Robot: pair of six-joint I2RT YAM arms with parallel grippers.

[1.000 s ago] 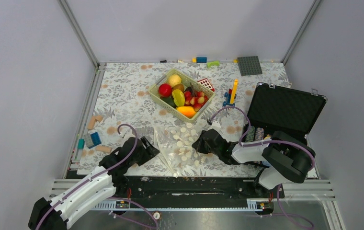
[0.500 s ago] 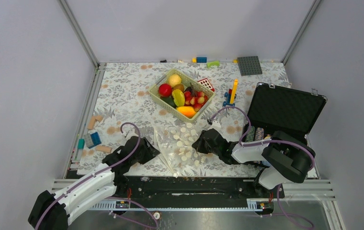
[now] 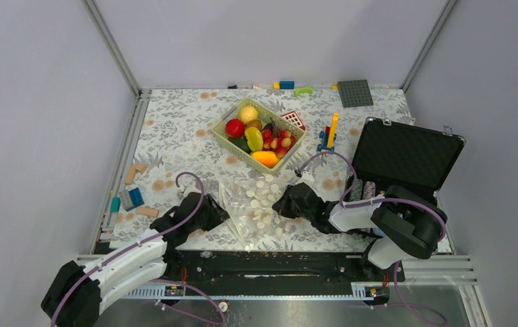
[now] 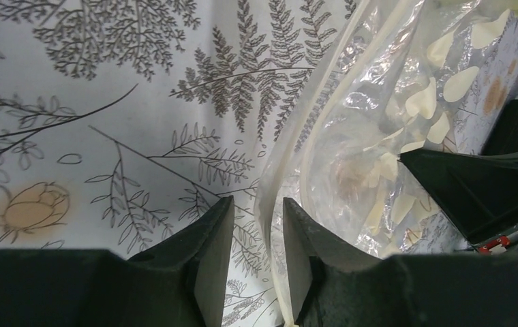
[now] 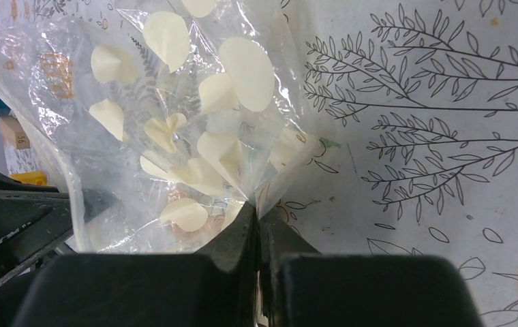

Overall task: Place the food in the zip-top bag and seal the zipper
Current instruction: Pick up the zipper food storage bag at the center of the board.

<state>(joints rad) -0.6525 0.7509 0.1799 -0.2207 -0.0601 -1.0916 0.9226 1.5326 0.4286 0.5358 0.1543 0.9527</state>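
Two white-shelled robot arms with bulky black joints: the left arm (image 3: 123,263) and right arm (image 3: 353,214) each carry a looping purple cable (image 3: 189,178). The left gripper (image 4: 257,201) and right gripper (image 5: 256,214) have matte black, wedge-shaped fingers.

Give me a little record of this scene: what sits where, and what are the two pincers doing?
food: all in the green basket, none bagged
zip-top bag: lying on the table between the arms, no food visible inside
left pincer: open, the bag's edge running through its gap
right pincer: shut on the bag's opposite side
black case: open, at the table's right
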